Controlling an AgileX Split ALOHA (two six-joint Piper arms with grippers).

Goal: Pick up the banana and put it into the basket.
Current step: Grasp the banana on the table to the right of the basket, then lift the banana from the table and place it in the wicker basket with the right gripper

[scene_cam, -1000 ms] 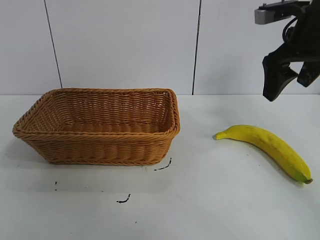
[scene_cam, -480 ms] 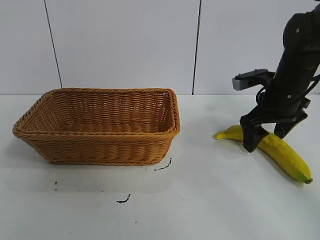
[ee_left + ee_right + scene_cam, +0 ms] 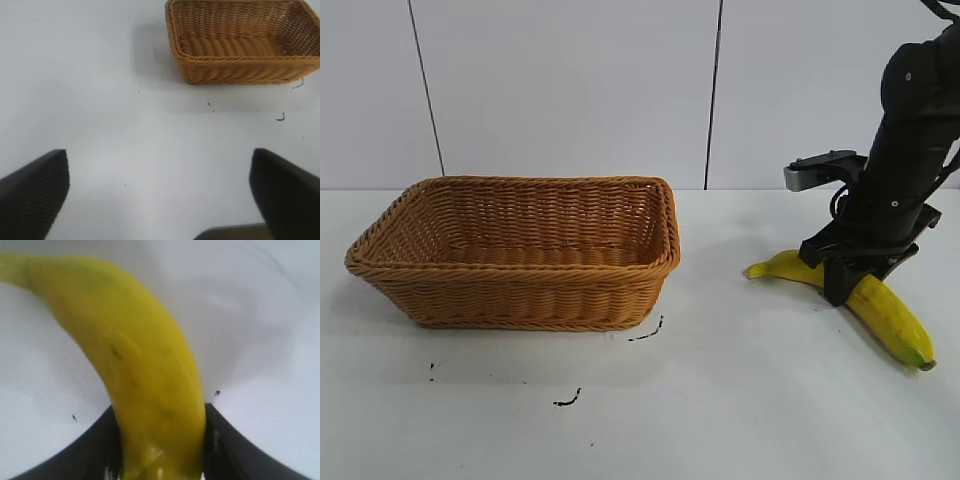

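The banana (image 3: 880, 308) lies on the white desk (image 3: 720, 400), well apart from the basket (image 3: 520, 255), on the basket's right side in the outside view. It is long, yellow and curved. Its thin tip points toward the basket and its dark end points away from it.

The right end effector (image 3: 855, 275) points straight down over the middle of the banana. In the right wrist view its two black fingers (image 3: 95, 445) sit on each side of the banana (image 3: 145, 385) and press against its skin, so it is grasping the banana. The banana looks like it is resting on the desk.

The basket is woven, tan-orange and shaped like a box with sloping sides. It stands upright on the desk with nothing to see inside it. Some small black marks (image 3: 645, 333) are on the desk just in front of the basket.

The left end effector (image 3: 160, 200) is not in the outside view. In the left wrist view its two dark fingers (image 3: 32, 195) are spread far apart with only bare desk between them, so it is released and holds nothing. From there the basket (image 3: 240, 70) is far off
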